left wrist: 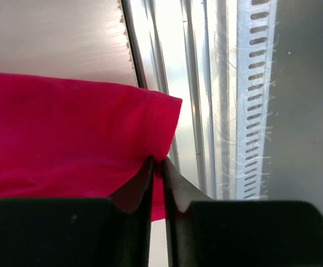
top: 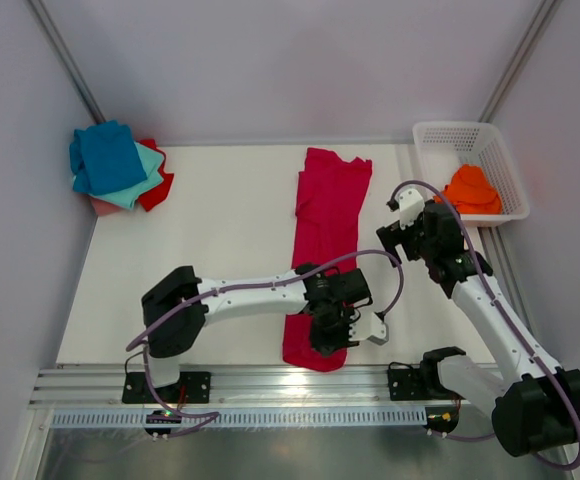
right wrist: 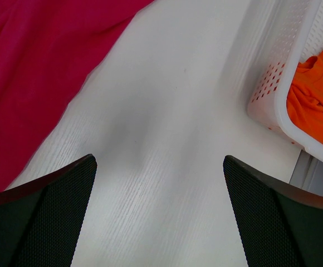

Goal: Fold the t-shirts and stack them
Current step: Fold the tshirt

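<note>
A long crimson t-shirt (top: 327,215) lies folded into a narrow strip down the middle of the table. My left gripper (top: 332,338) sits at its near end. In the left wrist view the gripper (left wrist: 157,160) is shut on the middle of the hem of the crimson cloth (left wrist: 67,128), a thin fold of it caught between the jaws. My right gripper (top: 398,222) hovers open over bare table, right of the shirt; its fingers (right wrist: 55,200) hold nothing. A stack of folded t-shirts, blue (top: 105,155) on teal (top: 145,178), red and pink, sits at the far left. An orange t-shirt (top: 470,190) lies in the basket.
The white lattice basket (top: 450,128) stands at the far right corner, its wall (right wrist: 278,83) close to my right gripper. A metal rail (top: 270,385) runs along the near table edge, just beyond the shirt's hem in the left wrist view. Grey walls close in the sides.
</note>
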You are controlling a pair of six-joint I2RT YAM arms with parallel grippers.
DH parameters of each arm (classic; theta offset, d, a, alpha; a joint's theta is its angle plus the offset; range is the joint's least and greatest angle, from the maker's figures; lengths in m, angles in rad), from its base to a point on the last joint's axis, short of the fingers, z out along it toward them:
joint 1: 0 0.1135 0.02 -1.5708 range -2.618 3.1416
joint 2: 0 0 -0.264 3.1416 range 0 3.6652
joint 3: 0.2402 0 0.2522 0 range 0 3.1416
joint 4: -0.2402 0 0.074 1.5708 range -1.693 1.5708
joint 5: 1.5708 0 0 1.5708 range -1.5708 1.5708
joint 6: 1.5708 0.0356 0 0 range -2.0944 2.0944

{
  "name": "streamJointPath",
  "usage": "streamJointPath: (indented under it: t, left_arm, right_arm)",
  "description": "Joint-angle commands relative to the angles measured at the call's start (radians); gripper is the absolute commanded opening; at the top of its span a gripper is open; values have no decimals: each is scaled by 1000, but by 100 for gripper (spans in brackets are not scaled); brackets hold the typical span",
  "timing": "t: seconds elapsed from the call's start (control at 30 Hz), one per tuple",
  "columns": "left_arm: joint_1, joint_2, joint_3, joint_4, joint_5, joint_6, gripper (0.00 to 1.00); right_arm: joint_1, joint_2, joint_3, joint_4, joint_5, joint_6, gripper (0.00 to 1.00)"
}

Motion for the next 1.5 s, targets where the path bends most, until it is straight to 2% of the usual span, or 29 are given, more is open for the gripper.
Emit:
streamJointPath:
  t: [0.0,0.07,0.13,0.17,0.27,0.4,0.63,0.83,1.0,1.17,1.2,1.27,1.3,1.33,1.4,1.47]
  left_arm:
    - [-2,28,41,-48,111,23,24]
    - [-2,54,42,-50,120,18,52]
    - [-2,69,42,-45,114,18,60]
    - [-2,77,42,-38,116,18,70]
    - [-2,94,47,-33,116,28,72]
    - [-1,72,49,-22,28,34,73]
    - [125,-183,-109,35,-5,3,79]
    - [196,-322,-137,26,-26,25,84]
    - [301,-379,-133,19,91,-12,84]
    - [352,-362,-172,13,163,-67,81]
    - [419,-353,-186,25,280,-131,80]
    - [525,-333,-192,42,393,-191,77]
    - [638,-318,-185,48,443,-222,76]
    - [692,-272,-179,50,543,-280,74]
    - [796,-227,-174,47,591,-304,73]
    - [831,-205,-192,79,568,-357,73]
  right_arm:
    - [2,6,26,13,-20,-4,99]
    - [2,8,26,13,-23,-7,99]
    - [1,8,27,8,-26,-10,99]
    - [2,6,27,8,-31,-10,99]
    - [2,6,29,-4,-54,-16,99]
    - [2,5,56,-68,-142,-53,99]
    - [2,-61,107,-326,-317,-205,99]
    - [4,-26,176,-498,-414,-202,99]
    - [2,-29,217,-544,-471,-176,99]
    - [1,-63,205,-526,-480,-141,99]
    - [2,-72,191,-506,-466,-133,99]
    - [2,-92,173,-474,-433,-84,99]
    - [2,-92,171,-454,-402,-63,99]
    - [1,-86,173,-449,-399,-41,99]
    - [2,-57,171,-466,-464,2,99]
    - [1,-37,156,-475,-523,32,99]
